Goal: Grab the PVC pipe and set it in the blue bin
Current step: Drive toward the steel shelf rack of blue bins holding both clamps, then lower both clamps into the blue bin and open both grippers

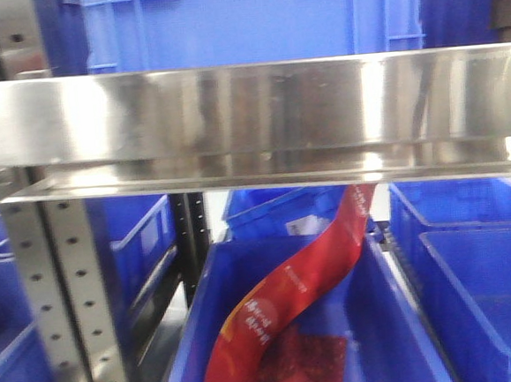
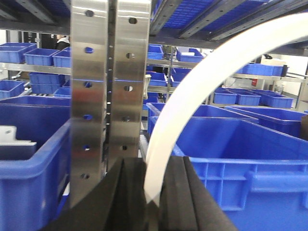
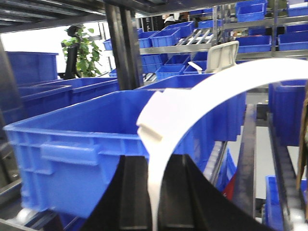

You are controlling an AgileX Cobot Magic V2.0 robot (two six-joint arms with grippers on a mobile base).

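Observation:
The PVC pipe [image 2: 192,86] is a white, flat-looking strip bent into an arc. My left gripper [image 2: 153,166] is shut on one end of it, black pads on both sides. My right gripper [image 3: 156,161] is shut on the other end of the pipe [image 3: 202,94], just below a white collar [image 3: 156,118]. A large blue bin [image 2: 250,159] stands right behind the left gripper, and another shows in the right wrist view [image 3: 72,139]. The front view shows neither the grippers nor the pipe.
A perforated steel upright [image 2: 103,96] stands just left of the pipe. In the front view a steel shelf edge [image 1: 249,107] spans the frame, with a blue bin [image 1: 250,14] above and a lower bin [image 1: 390,322] holding a red strip [image 1: 291,303]. Several more blue bins fill the surrounding racks.

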